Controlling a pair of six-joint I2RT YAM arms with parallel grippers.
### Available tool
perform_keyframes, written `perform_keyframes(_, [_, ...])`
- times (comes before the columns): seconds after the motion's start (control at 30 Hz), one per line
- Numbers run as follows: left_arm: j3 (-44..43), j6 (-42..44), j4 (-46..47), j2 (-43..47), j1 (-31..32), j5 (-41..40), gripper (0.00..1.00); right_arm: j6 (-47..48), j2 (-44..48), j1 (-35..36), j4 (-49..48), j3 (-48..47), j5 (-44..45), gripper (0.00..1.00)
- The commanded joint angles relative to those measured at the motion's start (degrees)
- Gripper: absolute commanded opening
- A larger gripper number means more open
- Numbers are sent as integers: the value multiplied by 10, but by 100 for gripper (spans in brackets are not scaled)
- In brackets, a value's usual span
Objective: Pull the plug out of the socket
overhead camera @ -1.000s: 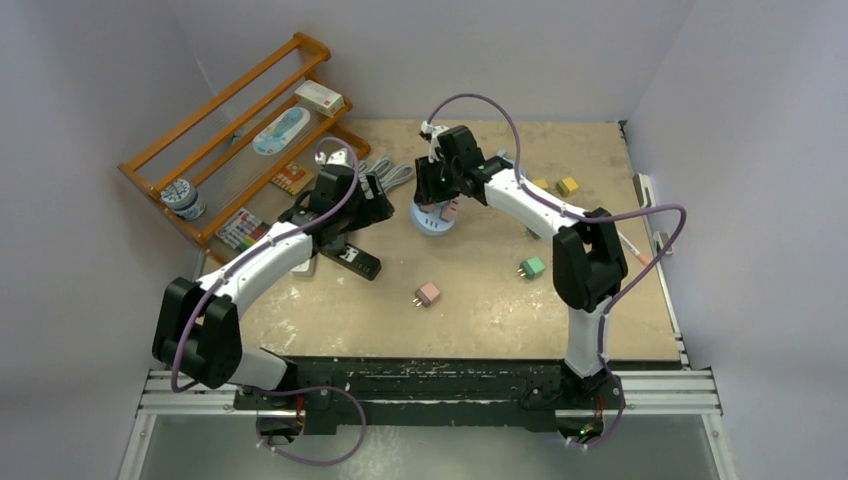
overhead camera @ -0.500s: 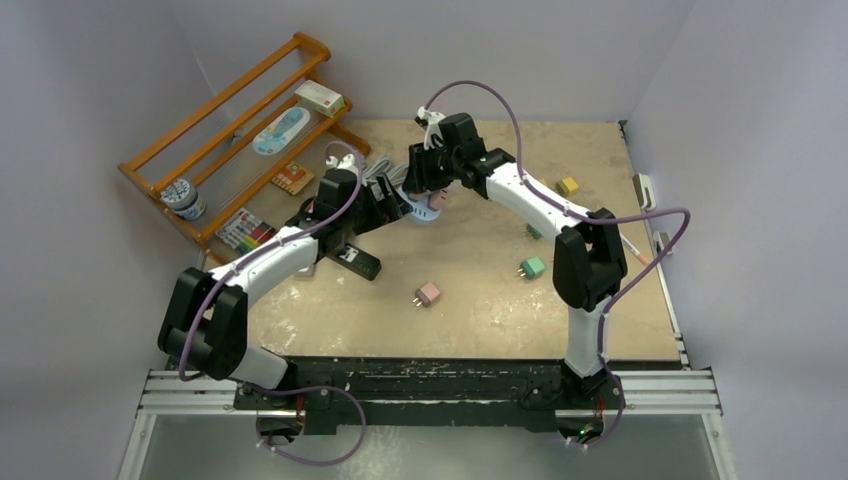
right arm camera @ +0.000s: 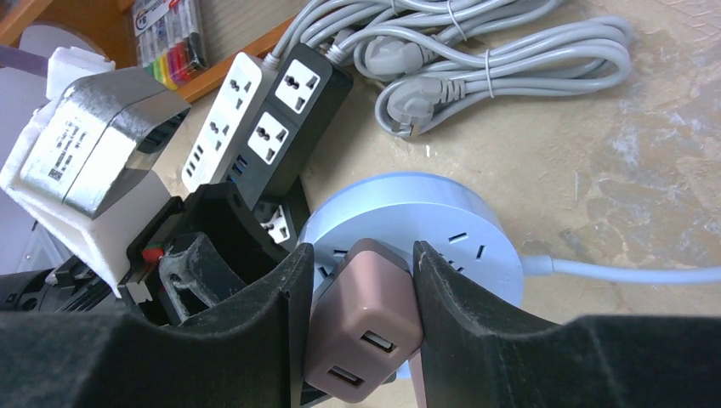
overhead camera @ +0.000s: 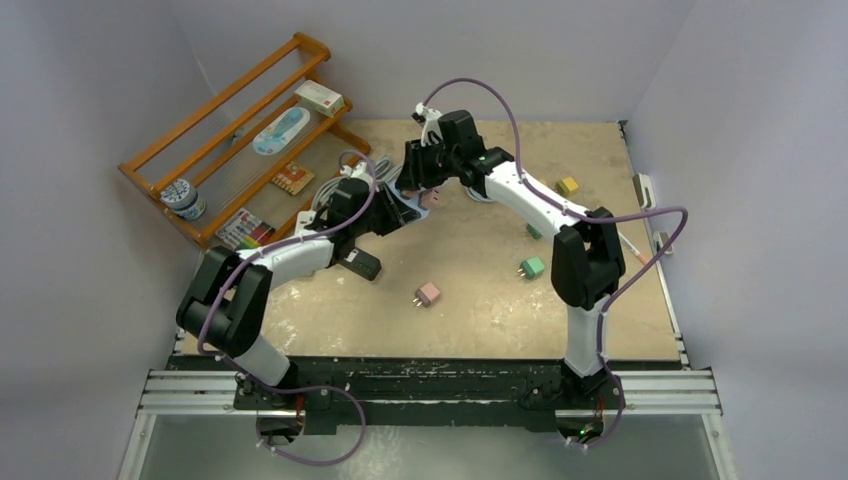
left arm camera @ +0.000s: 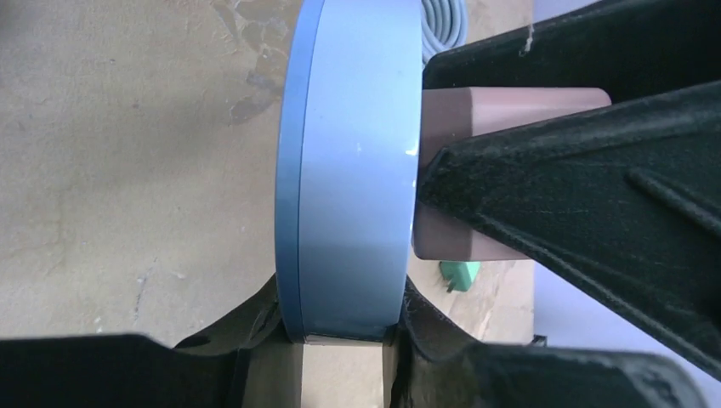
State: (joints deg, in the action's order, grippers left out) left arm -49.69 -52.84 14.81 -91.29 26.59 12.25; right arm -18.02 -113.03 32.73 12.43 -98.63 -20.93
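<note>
Now the right gripper [right arm camera: 361, 259] pinches the plug [right arm camera: 364, 331] — seated in the socket [right arm camera: 425, 208] toward the table's [overhead camera: 480, 300] far edge, left of centre — while the left gripper [left arm camera: 336, 330] clamps the socket's rim.

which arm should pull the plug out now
Right: the right gripper is shut on the pink plug seated in the round blue socket, ready to pull. The left gripper clamps the socket's rim, bracing it.
</note>
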Motion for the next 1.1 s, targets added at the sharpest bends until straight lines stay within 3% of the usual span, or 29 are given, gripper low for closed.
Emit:
perform_keyframes(0.0, [7,-17,57,-6,0,-29,0,-23,26,8,-61,-39,-58,0])
perform_keyframes(0.17, [-14,5,11,1,0,-66,0,-12,34,9,-42,-40,-25,0])
perform_keyframes(0.33, [-39,1,-37,-17,-12,-87,0,38,42,39,12,-53,161,0])
perform_keyframes(0.4, [-40,-8,-37,-23,-19,-85,0,37,46,35,19,-38,125,0])
perform_keyframes(0.43, [-41,-8,-39,-23,-21,-84,0,33,52,26,12,-23,66,0])
perform_keyframes(0.53, [-42,-5,-45,-16,-25,-91,0,-22,82,-20,-78,52,-106,0])
perform_keyframes(0.6, [-43,0,-50,-10,-29,-94,0,-39,94,-35,-122,84,-160,0])
perform_keyframes(0.8, [-56,23,-74,-4,-38,-106,0,23,130,-38,-77,117,-78,0])
perform_keyframes(1.07, [-69,47,-103,7,-71,-104,0,22,193,-37,-132,375,-73,0])
